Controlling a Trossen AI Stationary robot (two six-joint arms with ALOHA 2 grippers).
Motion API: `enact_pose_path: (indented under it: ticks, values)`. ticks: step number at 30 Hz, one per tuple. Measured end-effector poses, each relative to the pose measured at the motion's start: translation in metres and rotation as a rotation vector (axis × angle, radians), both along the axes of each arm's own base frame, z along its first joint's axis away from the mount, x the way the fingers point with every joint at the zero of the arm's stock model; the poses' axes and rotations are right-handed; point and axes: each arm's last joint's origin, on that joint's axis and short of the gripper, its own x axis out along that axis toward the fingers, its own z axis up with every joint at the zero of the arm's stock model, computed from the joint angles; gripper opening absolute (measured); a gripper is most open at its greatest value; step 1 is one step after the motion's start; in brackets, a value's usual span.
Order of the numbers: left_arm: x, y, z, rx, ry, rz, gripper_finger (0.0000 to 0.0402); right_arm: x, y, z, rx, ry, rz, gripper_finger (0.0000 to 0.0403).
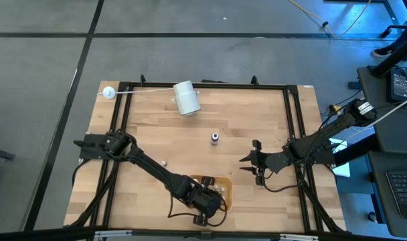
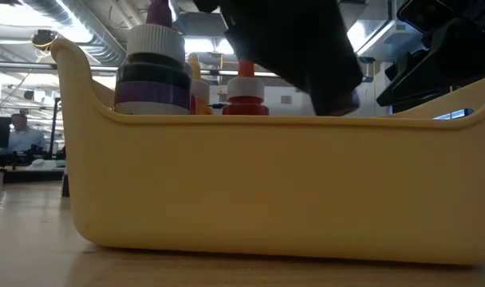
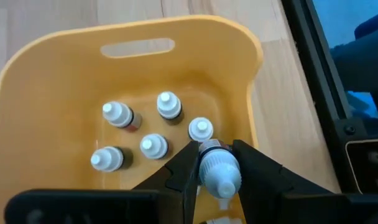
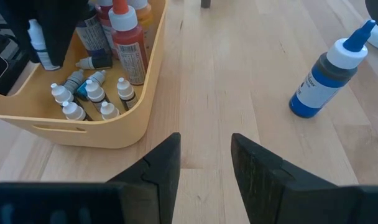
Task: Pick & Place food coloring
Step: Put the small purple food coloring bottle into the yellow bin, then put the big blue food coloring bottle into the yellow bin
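A yellow bin [image 3: 46, 68] stands near the table's front edge [image 1: 220, 182]. Several tiny white-capped dropper bottles [image 3: 153, 145] stand on its floor, and taller bottles [image 4: 125, 43] stand at one end. My left gripper [image 3: 215, 167] reaches down into the bin and is shut on one tiny white-capped food coloring bottle [image 3: 217, 169]. My right gripper [image 4: 204, 163] is open and empty over the bare table to the right of the bin [image 1: 252, 164]. A larger bottle with a blue tip [image 4: 329, 74] stands upright on the table farther back. My left gripper pinches the tiny bottle between its two fingers, at the white cap and the neck just below it [image 3: 209, 149]. The fingers come from above, pointing down into the bin. The bottle is held up near the bin's front wall.
A big white roll [image 1: 187, 98] lies at the far middle, and a white ball on a thin rod [image 1: 108, 92] at the far left corner. A small white thing [image 1: 163, 163] lies left of the bin. Black frame rails [image 1: 294, 120] border the table. Bare wood lies between bin and roll.
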Motion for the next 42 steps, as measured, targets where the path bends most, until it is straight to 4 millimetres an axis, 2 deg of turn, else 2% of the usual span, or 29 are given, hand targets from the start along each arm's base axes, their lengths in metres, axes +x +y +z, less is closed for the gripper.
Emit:
enact_pose_path:
  ticks: [13, 31, 42]
  values:
    - [0.007, 0.002, -0.017, -0.016, 0.024, -0.017, 0.0089, 0.000, 0.000, 0.000, 0.001, -0.001, 0.000, 0.0145]
    - [0.006, -0.002, -0.017, -0.028, 0.025, -0.020, 0.0101, 0.000, 0.000, 0.000, 0.000, 0.000, 0.000, 0.0145]
    - [0.005, -0.003, -0.011, -0.030, 0.055, -0.027, 0.0136, 0.000, 0.000, 0.000, 0.000, 0.000, 0.000, 0.0145]
